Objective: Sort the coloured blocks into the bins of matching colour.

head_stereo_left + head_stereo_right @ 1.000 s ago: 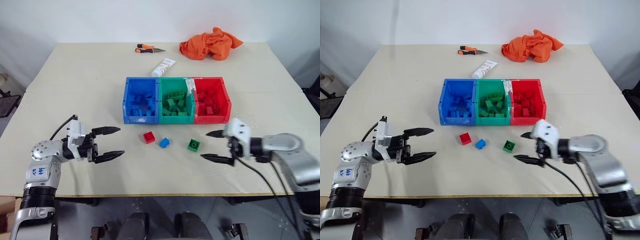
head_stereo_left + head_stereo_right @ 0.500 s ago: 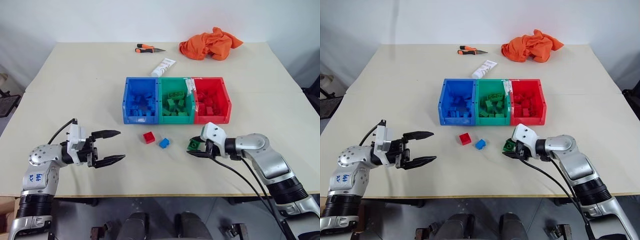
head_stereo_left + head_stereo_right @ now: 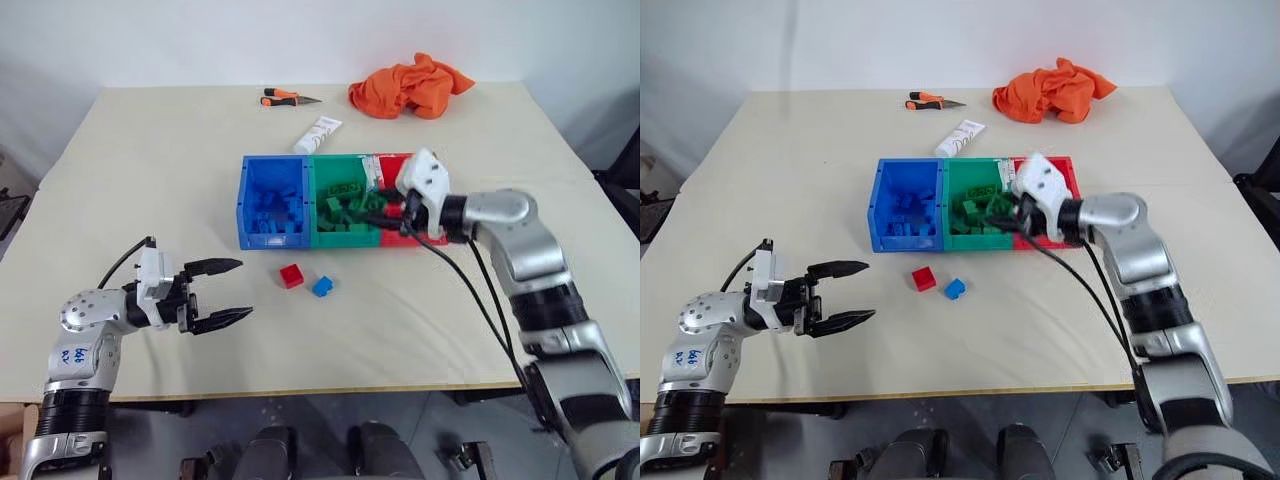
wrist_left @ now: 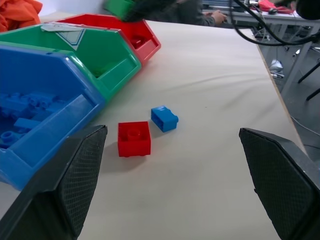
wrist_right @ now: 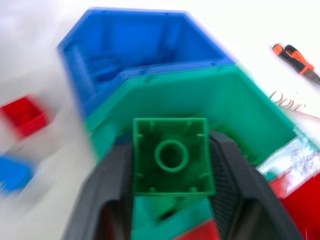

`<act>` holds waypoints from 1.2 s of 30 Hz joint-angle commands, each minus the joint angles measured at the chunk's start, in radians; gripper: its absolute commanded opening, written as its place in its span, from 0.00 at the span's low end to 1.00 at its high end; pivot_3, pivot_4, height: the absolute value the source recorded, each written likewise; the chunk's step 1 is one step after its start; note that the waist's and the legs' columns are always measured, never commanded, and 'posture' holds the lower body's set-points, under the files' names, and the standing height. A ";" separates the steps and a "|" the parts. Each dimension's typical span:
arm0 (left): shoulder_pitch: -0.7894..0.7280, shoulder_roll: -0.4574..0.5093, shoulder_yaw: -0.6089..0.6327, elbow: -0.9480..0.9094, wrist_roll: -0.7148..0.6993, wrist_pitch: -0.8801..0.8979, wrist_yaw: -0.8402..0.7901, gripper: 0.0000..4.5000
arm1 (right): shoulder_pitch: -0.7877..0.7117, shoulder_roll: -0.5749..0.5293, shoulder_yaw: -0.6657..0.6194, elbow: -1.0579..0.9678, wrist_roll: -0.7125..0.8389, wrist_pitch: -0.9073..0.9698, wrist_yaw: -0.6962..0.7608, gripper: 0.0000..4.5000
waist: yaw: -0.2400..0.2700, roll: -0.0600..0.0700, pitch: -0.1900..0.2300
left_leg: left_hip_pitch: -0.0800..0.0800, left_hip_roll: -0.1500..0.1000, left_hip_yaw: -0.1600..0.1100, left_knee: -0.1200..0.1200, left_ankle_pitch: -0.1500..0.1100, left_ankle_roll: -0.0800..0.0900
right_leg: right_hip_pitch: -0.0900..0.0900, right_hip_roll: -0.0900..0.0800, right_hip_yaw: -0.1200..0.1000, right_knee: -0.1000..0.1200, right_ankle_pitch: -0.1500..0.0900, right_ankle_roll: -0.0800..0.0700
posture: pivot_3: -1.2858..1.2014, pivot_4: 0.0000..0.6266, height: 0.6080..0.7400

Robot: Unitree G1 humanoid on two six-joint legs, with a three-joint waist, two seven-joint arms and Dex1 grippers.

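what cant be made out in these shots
- Red bin: its contents, hidden in both eye views by the right gripper.
- White tube: its print, too small in the eye views.
- Green block: its studded face, turned away in the right wrist view.

Three joined bins [image 3: 275, 239], two loose blocks [image 3: 292, 275] on the table, one green block [image 5: 172, 156] held.
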 commanded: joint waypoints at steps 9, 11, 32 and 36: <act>-0.016 -0.004 0.008 -0.007 -0.015 -0.020 0.001 1.00 | -0.236 0.105 -0.017 0.483 -0.128 -0.279 -0.090 0.99 | -0.005 0.000 0.000 | -0.006 0.000 0.000 0.000 0.000 0.000 | -0.007 0.000 -0.001 0.005 0.000 0.000 | 0.52 0.24 1.00; -0.017 -0.004 0.006 -0.006 -0.015 -0.017 0.001 1.00 | -0.206 0.081 -0.027 0.423 -0.108 -0.282 -0.036 0.99 | -0.006 0.000 0.000 | -0.008 0.000 0.000 0.001 0.000 0.000 | -0.008 0.000 -0.001 0.006 0.000 0.000 | 0.52 0.24 1.00; -0.002 0.028 0.023 0.004 -0.019 -0.009 -0.018 1.00 | 0.725 -0.564 -0.407 -0.468 0.305 0.022 0.462 0.99 | 0.005 0.000 0.000 | -0.012 0.001 0.000 0.005 0.001 0.000 | -0.009 0.000 -0.001 0.000 0.000 0.000 | 0.52 0.24 1.00; -0.012 0.027 0.015 0.001 -0.018 -0.001 -0.017 1.00 | 0.713 -0.536 -0.376 -0.532 0.310 0.056 0.403 0.99 | 0.004 0.000 0.000 | -0.011 0.001 0.001 0.005 0.001 0.001 | -0.008 0.000 0.001 0.000 0.000 0.000 | 0.52 0.24 1.00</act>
